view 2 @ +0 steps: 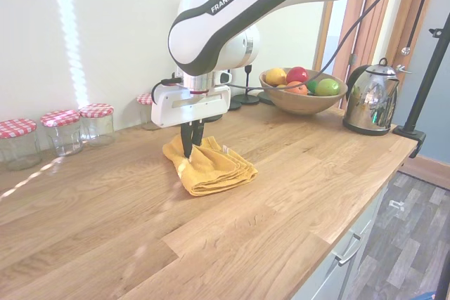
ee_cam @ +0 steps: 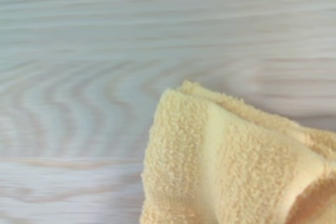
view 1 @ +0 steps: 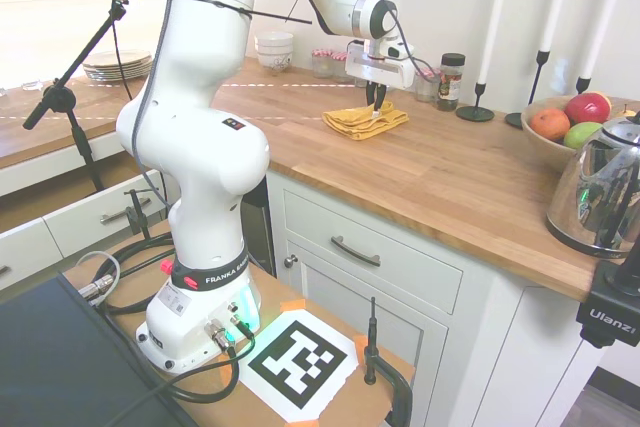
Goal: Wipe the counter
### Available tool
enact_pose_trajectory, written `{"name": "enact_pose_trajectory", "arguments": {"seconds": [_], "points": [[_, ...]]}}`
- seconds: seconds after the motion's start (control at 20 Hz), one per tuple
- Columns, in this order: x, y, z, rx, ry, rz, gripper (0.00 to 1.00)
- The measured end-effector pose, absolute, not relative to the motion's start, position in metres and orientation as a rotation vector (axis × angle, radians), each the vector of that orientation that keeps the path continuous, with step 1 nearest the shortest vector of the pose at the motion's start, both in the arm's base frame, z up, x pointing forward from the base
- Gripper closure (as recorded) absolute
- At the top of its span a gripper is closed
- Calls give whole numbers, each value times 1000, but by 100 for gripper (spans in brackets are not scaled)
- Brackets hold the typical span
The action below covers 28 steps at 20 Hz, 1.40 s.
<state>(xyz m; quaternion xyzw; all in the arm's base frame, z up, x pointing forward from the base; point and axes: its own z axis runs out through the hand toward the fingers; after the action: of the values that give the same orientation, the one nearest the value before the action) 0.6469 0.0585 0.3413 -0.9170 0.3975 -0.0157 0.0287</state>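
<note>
Counter (view 2: 295,194) of warm-brown butcher-block planks runs long over white panelled cabinets (view 1: 350,247), and on it, roughly midway along, lies a folded yellow cloth (view 2: 214,166), the landmark for everything else. Directly above the cloth, the gripper (view 2: 190,147) hangs from the white arm with its dark fingers pointing straight down, drawn close together and sunk into the cloth's upper folds at the end nearer the wall; they appear to pinch a ridge of terry, though the contact itself is too small to confirm. The wrist view shows a corner of the cloth (ee_cam: 220,166) resting on pale wood grain. Behind the cloth, against the wall, stand glass jars with red-checked lids (view 2: 67,131). Beyond the cloth along the counter sit a wooden bowl of fruit (view 2: 302,89) and a metal kettle (view 2: 371,100), both well apart from it. As a judgement, the wiping has barely begun: the cloth is bunched and folded, not spread flat, and no streaks or damp marks show on the wood. Sweeping the cloth over the surface appears to be left.
</note>
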Motion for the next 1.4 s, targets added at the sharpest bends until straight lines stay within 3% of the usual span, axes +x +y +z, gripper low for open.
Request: {"name": "enact_pose_trajectory", "arguments": {"seconds": [1.4], "points": [[611, -179, 349, -2720, 1322, -32, 100]]}}
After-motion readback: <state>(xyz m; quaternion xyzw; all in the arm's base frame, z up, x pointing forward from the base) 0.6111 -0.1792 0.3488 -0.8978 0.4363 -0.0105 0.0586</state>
